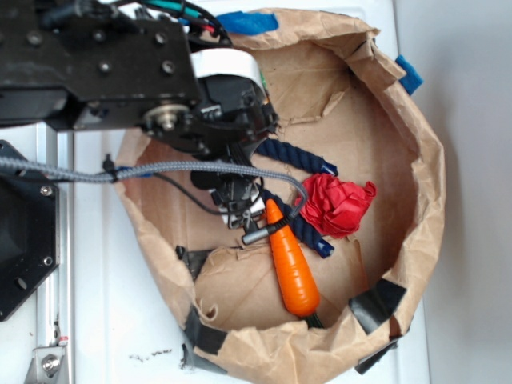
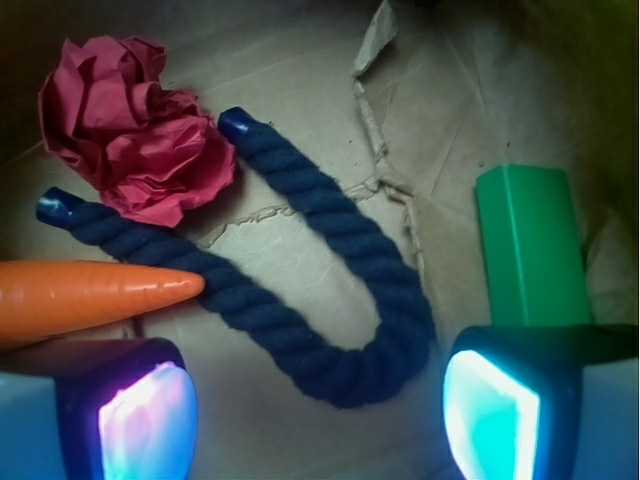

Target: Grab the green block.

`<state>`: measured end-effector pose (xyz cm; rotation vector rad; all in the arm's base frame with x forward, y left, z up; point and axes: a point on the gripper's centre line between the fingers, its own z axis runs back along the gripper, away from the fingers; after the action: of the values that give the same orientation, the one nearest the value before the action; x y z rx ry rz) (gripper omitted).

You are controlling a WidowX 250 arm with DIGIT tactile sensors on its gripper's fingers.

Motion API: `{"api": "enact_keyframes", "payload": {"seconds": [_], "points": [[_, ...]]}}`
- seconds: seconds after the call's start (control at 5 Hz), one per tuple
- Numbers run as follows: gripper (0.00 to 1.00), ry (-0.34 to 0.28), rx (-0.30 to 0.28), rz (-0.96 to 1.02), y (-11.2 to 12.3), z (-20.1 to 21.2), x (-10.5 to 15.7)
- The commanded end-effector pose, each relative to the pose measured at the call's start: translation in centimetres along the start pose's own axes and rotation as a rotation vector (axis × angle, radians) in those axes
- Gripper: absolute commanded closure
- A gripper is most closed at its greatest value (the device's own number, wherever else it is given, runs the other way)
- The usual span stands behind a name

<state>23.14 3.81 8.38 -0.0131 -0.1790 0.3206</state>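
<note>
In the wrist view the end effector (image 2: 320, 400) stands open, its two lit pads (image 2: 145, 415) wide apart and holding nothing, low inside a brown paper bag (image 1: 416, 160). The green block (image 2: 528, 245) lies at two o'clock, its near end just behind the right-hand pad. A navy rope (image 2: 330, 300) curves at twelve o'clock between the pads, with the orange carrot (image 2: 90, 295) at nine o'clock and the red paper wad (image 2: 130, 140) at ten.
</note>
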Motion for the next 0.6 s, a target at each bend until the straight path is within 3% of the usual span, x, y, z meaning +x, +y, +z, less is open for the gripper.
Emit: {"api": "enact_keyframes", "payload": {"seconds": [0.0, 0.2, 0.4], "points": [[0.00, -0.016, -0.012, -0.004, 3.5, 0.3, 1.4], [0.00, -0.021, -0.054, -0.056, 4.4, -0.2, 1.8], [0.00, -0.010, -0.057, -0.099, 4.7, -0.7, 2.0]]}}
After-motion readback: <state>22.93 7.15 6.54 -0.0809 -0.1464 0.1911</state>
